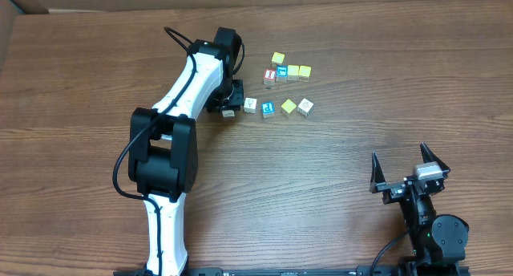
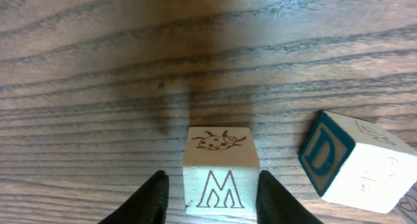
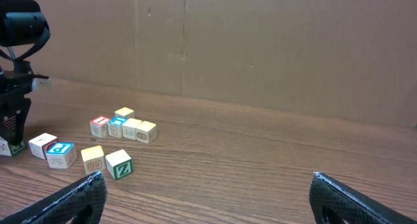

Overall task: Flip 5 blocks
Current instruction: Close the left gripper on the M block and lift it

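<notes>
My left arm (image 1: 188,87) is glossy white shell with bulky black joints; a thin black cable (image 1: 178,37) loops off it in the overhead's upper middle. My left fingers (image 2: 151,201) are rounded matte black. My right gripper (image 1: 398,151), lower right, is black with pointed triangular fingers.

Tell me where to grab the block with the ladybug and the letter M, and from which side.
Grip the M block by the two faces either side of the M, coming in along the line of the left gripper, whose fingers flank those faces. It sits flat on the table, sides parallel. The blue D block beside it stands apart, leaving a finger room.
</notes>
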Robot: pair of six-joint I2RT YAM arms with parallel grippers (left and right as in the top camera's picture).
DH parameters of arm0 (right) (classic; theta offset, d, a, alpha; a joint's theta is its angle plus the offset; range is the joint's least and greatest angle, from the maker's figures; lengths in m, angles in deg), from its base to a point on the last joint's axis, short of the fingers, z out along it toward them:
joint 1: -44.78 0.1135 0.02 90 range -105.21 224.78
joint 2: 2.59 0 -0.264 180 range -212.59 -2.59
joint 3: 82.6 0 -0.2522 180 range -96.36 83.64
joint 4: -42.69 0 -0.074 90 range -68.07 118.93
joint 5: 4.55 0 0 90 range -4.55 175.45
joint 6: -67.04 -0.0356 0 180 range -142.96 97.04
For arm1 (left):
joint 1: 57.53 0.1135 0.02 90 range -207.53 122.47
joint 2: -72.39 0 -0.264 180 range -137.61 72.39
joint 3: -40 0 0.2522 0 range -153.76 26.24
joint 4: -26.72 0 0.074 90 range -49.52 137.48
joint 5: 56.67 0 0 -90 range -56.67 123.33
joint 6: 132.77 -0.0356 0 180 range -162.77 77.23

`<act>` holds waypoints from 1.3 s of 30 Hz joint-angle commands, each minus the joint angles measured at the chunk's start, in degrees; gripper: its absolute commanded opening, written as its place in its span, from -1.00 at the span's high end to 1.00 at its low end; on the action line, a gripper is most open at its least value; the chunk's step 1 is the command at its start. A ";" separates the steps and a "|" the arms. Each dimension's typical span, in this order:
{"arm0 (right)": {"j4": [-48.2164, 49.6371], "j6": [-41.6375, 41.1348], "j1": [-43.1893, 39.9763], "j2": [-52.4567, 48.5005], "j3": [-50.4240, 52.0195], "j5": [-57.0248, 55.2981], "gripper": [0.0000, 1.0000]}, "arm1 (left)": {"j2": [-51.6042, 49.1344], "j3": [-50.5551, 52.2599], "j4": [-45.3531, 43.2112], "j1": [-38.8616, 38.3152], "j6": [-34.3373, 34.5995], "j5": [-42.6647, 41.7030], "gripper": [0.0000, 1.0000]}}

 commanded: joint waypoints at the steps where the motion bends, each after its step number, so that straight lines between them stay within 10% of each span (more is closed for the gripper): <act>1: 0.26 0.04 0.22 0.57 0.61 0.04 -1.00 | -0.76 1.60 -0.04 0.11 1.20 0.74 0.22; 15: 0.26 0.04 0.22 0.57 0.61 0.04 -1.00 | -0.74 1.70 -1.27 0.55 0.46 0.72 0.33; 20: 0.26 0.04 0.22 0.57 0.61 0.04 -1.00 | -0.74 1.70 -1.88 0.57 0.07 0.79 0.04; 39: 0.26 0.04 0.22 0.57 0.61 0.04 -1.00 | 3.48 1.70 -2.29 0.90 -1.90 -0.83 0.50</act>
